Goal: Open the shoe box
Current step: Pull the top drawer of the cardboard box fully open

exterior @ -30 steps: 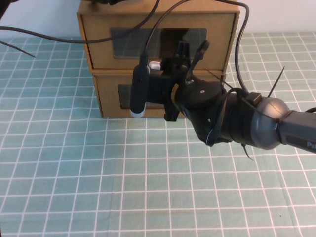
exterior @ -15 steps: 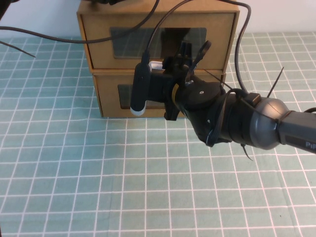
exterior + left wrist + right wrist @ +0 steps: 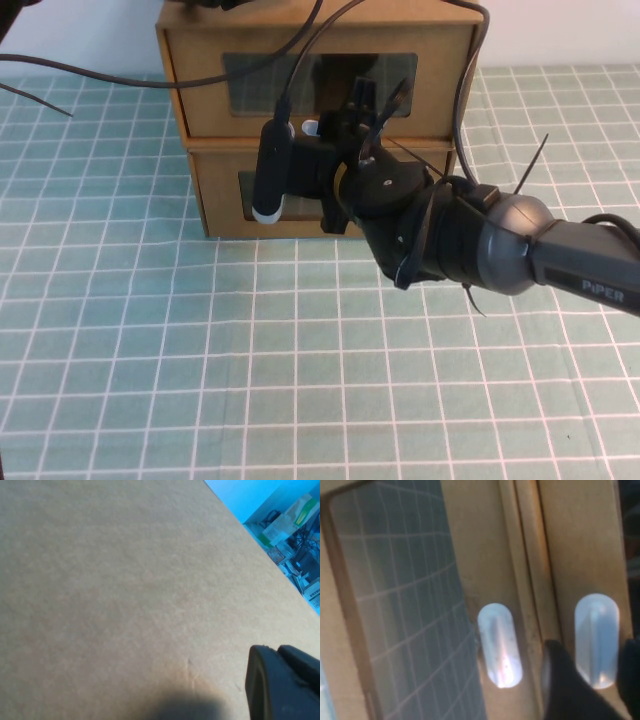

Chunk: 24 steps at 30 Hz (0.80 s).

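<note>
Materials as seen from above the table and from the wrists. Box [image 3: 200, 130]: plain brown cardboard, matt, its top faintly fibrous up close. Windows [image 3: 250, 85]: clear film, glossy enough to mirror the grid pattern. Tabs [image 3: 500, 645]: frosted translucent plastic, smooth, with a soft shine. Cloth [image 3: 150, 350]: pale green with white grid lines, matt, lying slightly rippled. Arm [image 3: 500, 245]: dark grey shell, smooth, with a dull sheen (plastic or painted metal, I cannot tell which). Right gripper [image 3: 380, 90], at the box front: matt black plastic. Left gripper [image 3: 282, 680], over the box top: the same matt black. Camera [image 3: 268, 170]: satin black barrel, white tip. Cables [image 3: 100, 72]: black, smooth, rubbery.
</note>
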Available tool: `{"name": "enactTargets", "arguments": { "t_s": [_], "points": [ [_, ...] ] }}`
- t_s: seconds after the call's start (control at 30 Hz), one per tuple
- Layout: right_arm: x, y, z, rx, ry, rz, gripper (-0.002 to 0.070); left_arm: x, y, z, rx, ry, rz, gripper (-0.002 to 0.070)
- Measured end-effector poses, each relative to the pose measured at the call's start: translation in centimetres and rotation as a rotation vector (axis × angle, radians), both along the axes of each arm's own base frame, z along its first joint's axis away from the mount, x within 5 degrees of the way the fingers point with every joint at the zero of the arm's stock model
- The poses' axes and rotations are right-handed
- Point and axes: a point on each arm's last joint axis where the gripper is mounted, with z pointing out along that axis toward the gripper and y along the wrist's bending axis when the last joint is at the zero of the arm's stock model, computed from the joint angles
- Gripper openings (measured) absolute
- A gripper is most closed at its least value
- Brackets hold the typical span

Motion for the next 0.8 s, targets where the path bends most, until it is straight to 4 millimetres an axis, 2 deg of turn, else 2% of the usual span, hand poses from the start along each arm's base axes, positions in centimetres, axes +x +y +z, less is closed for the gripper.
{"name": "enactTargets", "arguments": {
  "t_s": [0.17,0.23,0.53,0.8],
  "points": [
    [0.2,-0.1,0.1,-0.002,-0.012,-0.017,0.0057,0.2,0.0,-0.2,-0.004,0.005,0.000,-0.0004],
    [0.1,0.0,0.0,0.001,-0.012,-0.031,0.0026,0.2,-0.1,-0.2,-0.008,0.005,0.001,-0.0004],
    [-0.2,0.3,-0.1,0.008,-0.020,-0.055,0.0015,0.3,0.3,-0.1,-0.019,0.009,0.005,-0.0004],
    [-1.6,1.6,-0.3,0.003,-0.048,-0.087,0.0014,0.3,0.6,-0.2,-0.029,0.026,0.006,-0.0004]
  ]
}}
